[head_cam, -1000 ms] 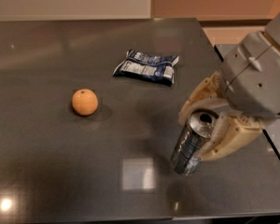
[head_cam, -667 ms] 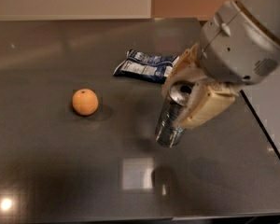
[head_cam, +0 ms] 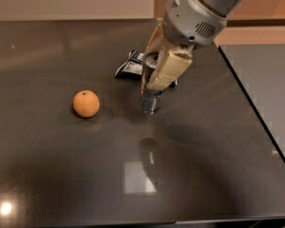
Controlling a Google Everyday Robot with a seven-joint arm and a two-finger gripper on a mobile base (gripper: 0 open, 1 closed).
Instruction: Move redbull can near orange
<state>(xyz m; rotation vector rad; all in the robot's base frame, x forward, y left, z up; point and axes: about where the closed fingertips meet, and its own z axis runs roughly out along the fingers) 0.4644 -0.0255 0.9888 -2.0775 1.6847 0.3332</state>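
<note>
The redbull can is upright in my gripper, held in the air well above the dark table, its shiny top half hidden between the cream fingers. The gripper is shut on the can. The orange sits on the table to the left of the can, about a can's height away.
A flat blue-and-white snack bag lies just behind the can, partly hidden by the gripper. The dark glossy table ends at a right edge and a front edge. Ceiling lights reflect on the near surface.
The gripper has carried the can leftward and farther back across the table, from the right side to a spot close to the orange and in front of the snack bag.
</note>
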